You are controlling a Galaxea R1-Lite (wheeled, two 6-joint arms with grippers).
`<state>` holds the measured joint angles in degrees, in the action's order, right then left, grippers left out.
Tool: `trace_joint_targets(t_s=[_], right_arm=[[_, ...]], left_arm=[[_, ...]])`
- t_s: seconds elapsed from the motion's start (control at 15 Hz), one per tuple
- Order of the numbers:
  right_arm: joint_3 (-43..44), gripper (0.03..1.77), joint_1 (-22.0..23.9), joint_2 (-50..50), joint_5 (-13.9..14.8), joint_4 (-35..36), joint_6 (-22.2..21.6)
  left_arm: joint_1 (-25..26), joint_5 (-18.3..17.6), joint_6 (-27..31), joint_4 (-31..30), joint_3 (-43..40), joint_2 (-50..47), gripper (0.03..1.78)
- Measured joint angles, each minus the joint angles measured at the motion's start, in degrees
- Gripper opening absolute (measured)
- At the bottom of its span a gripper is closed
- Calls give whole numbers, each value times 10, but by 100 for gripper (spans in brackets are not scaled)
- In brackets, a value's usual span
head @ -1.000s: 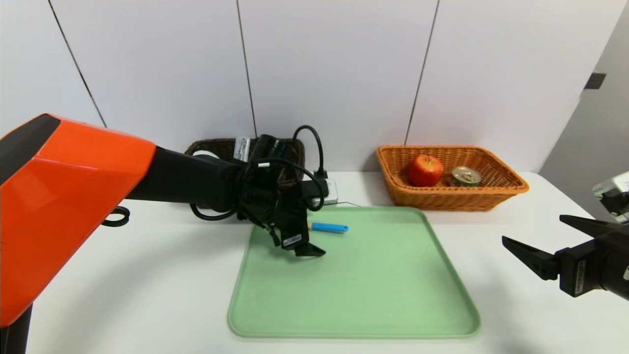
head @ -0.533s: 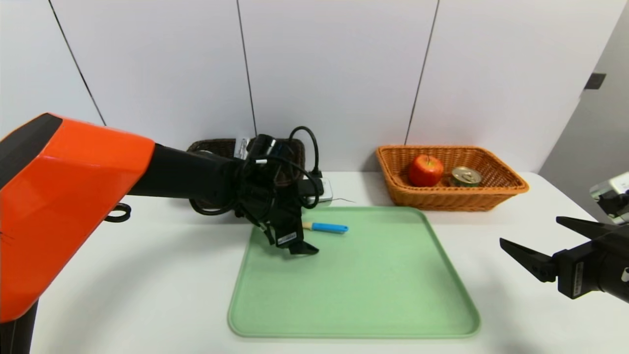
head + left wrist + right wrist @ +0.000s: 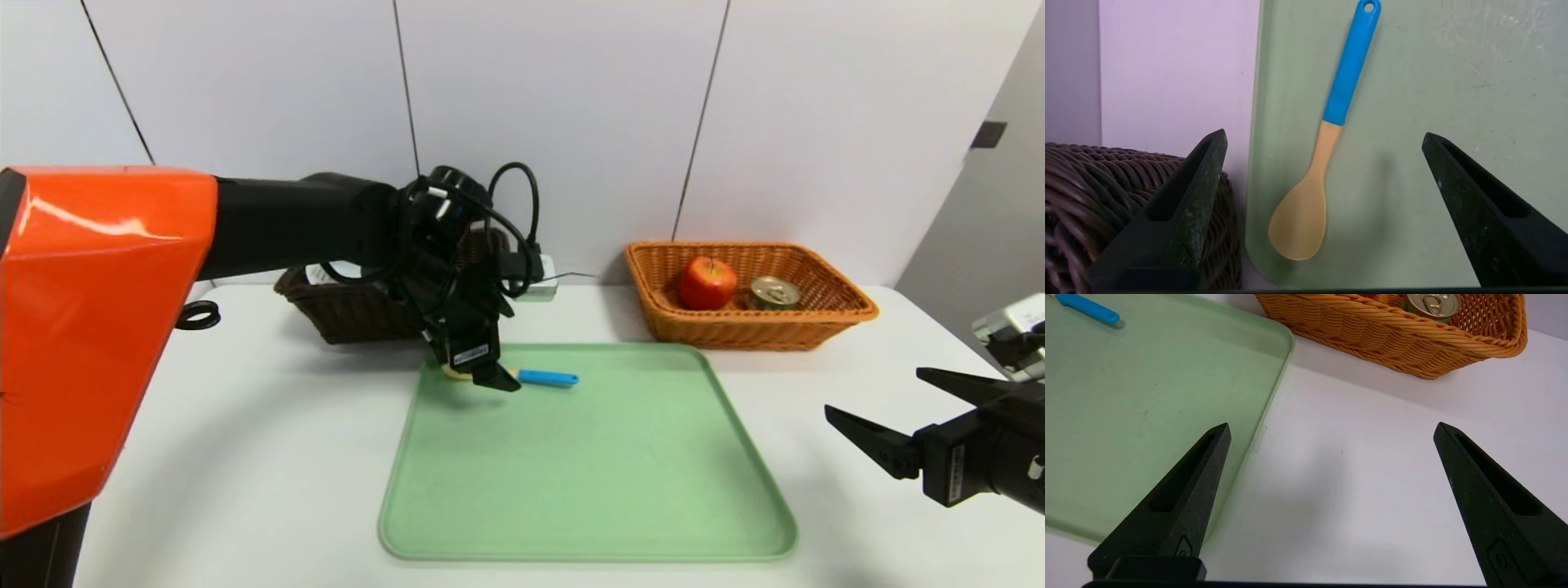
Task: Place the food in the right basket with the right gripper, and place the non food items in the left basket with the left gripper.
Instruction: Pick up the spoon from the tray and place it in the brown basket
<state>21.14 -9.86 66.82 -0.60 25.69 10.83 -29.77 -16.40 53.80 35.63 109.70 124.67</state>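
- Your tray [image 3: 588,482] held just one item, lying at its far left corner.
- The dark basket [image 3: 351,314] sat just beside that corner; the orange basket [image 3: 747,331] already had the apple [image 3: 707,282] and tin [image 3: 773,291].
- Your left gripper [image 3: 490,377] hovered over the spoon [image 3: 1327,134], jaws spread, holding nothing. Next you'd need to drop and pinch the handle.
- Your right gripper [image 3: 914,416] was parked at the right, released and empty.

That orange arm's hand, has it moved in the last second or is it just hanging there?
Yes. The left hand has risen and drawn back toward the green tray's far edge, now over the spoon, open and empty.
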Motion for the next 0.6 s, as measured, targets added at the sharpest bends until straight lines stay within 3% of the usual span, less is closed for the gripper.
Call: trace_joint_targets(t_s=[0.13,0.6], right_arm=[[0,171,0,0,0,0,0],[4,171,0,6,-5,0,0]], left_arm=[[-2,0,20,41,27,13,169],[-8,-3,21,67,18,16,169]])
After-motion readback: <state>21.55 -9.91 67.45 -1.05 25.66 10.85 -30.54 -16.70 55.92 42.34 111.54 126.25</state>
